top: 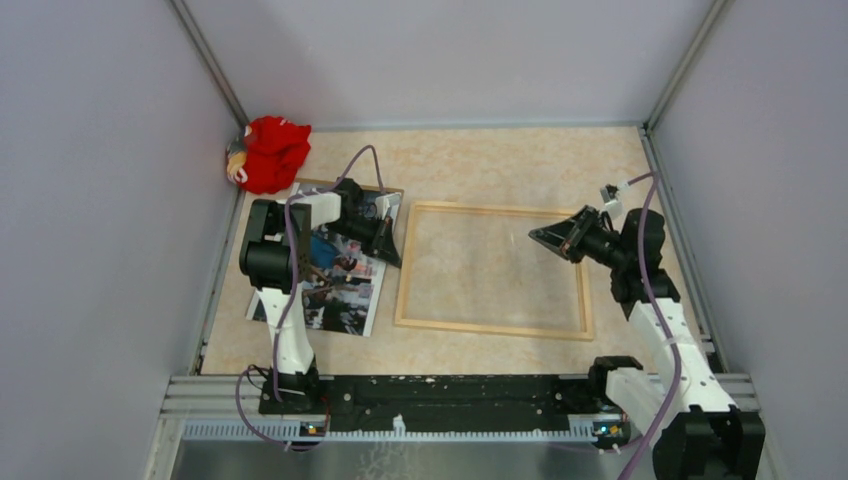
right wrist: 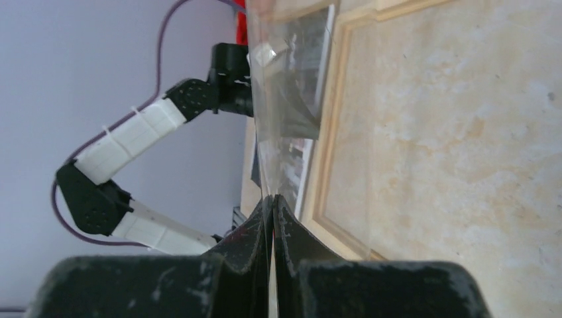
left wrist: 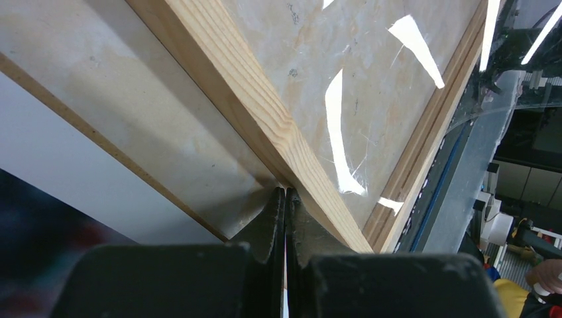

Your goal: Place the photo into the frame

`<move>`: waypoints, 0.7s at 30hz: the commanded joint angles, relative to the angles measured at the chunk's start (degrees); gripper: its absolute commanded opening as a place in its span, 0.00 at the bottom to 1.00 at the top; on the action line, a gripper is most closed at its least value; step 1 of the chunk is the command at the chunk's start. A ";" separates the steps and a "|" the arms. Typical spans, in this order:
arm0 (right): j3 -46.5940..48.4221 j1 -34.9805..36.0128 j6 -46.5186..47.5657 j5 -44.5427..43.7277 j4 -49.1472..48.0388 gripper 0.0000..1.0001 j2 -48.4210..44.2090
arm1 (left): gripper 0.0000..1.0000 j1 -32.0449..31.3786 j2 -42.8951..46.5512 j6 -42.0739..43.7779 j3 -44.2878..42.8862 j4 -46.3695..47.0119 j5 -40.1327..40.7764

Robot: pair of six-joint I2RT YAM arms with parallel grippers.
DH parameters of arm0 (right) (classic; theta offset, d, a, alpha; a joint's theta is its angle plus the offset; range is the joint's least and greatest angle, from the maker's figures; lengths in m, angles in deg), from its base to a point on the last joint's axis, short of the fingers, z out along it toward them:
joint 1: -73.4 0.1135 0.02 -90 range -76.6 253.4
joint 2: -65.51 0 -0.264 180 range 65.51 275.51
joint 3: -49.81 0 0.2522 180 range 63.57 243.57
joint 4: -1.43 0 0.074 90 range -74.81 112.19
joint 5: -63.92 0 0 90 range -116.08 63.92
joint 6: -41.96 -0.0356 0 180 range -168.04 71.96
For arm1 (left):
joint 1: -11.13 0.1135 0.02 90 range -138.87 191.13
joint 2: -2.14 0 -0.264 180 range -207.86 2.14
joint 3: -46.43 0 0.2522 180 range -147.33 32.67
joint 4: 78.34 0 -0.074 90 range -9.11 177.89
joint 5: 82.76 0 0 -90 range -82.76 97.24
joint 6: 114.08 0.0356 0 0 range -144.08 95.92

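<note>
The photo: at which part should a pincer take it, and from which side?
The photo lies flat, face up, so only a thin edge offers grip. Probably take its near right corner, coming low from the near side: it is clear of the left arm and close to the frame.

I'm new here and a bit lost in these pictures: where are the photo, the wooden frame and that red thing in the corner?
photo (top: pixel 350 300), top view, lower part of its printed face.
wooden frame (top: pixel 490 329), top view, its near rail.
red soft toy (top: pixel 275 150), top view, its middle.
</note>
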 commanded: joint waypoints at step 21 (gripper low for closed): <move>-1.79 2.55 -21.02 5.91 -28.05 0.00 6.34 | 0.00 0.01 -0.33 2.18 -0.53 0.36 0.05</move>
